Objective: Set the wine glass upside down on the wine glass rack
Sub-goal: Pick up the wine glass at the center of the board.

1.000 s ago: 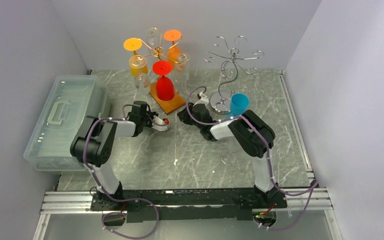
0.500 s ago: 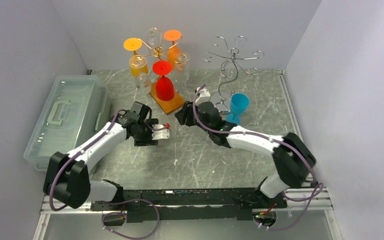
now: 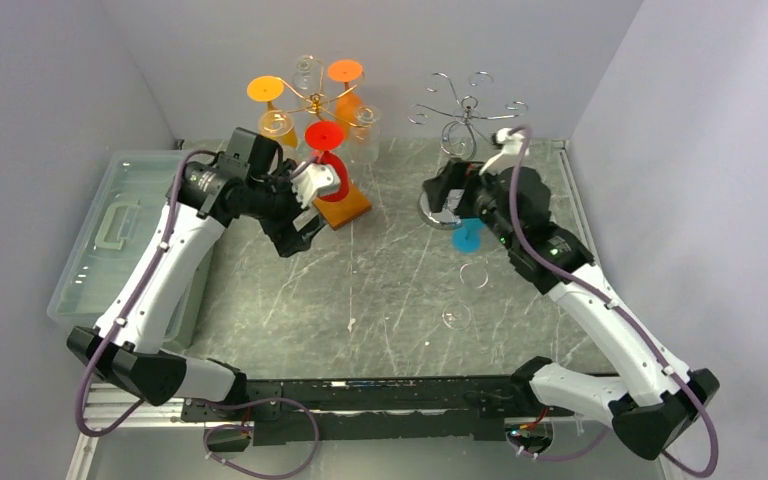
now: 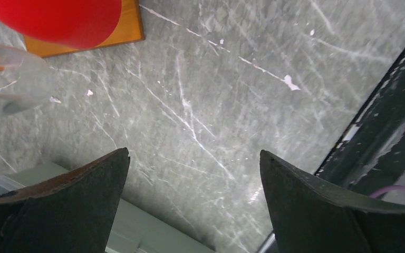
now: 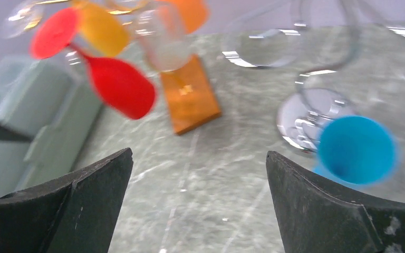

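The left gripper (image 4: 194, 155) has its two dark fingers spread wide apart with nothing between them; only bare marbled counter (image 4: 205, 95) shows in the gap. Up and to the left in the left wrist view sits the bowl of the red glass (image 4: 58, 16), hanging upside down over the wooden base (image 4: 133, 26) of the gold rack (image 3: 312, 100). A clear glass (image 4: 5, 79) is just beside it, and the pale lid of the plastic box (image 4: 137, 232) lies below the left finger.

The right gripper (image 5: 199, 154) is likewise wide apart and holds nothing. Just off its right finger, the blue wine glass (image 5: 356, 149) stands upright on the counter, mouth up, just beside the round foot of the silver wire rack (image 5: 300, 118); whether they touch cannot be told. In the top view the right arm covers the blue bowl and only its foot shows. Two faint clear rings (image 3: 475, 275) lie on the counter nearer the arm bases.
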`<action>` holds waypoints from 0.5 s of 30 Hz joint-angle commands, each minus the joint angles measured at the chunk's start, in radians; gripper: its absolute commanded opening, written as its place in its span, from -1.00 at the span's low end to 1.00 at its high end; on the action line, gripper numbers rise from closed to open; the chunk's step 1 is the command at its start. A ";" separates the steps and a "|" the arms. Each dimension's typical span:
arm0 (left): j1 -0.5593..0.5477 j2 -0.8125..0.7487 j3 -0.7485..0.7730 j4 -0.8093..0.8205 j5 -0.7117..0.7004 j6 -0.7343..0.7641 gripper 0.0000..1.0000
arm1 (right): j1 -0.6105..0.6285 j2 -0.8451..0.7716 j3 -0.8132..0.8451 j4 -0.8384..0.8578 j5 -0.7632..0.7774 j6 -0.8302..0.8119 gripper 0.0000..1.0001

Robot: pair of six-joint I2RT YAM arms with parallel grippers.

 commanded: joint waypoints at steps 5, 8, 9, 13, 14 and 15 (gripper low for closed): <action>0.002 0.083 0.288 -0.254 0.057 -0.180 0.99 | -0.186 -0.060 0.012 -0.295 0.004 -0.008 1.00; 0.002 0.107 0.352 -0.284 0.041 -0.193 0.99 | -0.214 -0.126 0.001 -0.381 0.056 0.007 1.00; 0.002 0.107 0.357 -0.281 0.040 -0.196 0.99 | -0.230 -0.144 -0.005 -0.404 0.060 0.011 1.00; 0.003 0.099 0.333 -0.234 0.051 -0.217 0.99 | -0.301 -0.170 0.022 -0.487 -0.040 0.004 0.94; 0.002 0.099 0.322 -0.222 0.050 -0.226 0.99 | -0.304 -0.167 0.034 -0.524 -0.061 0.000 0.88; 0.002 0.101 0.310 -0.213 0.045 -0.234 0.99 | -0.304 -0.163 0.045 -0.562 -0.077 -0.001 0.79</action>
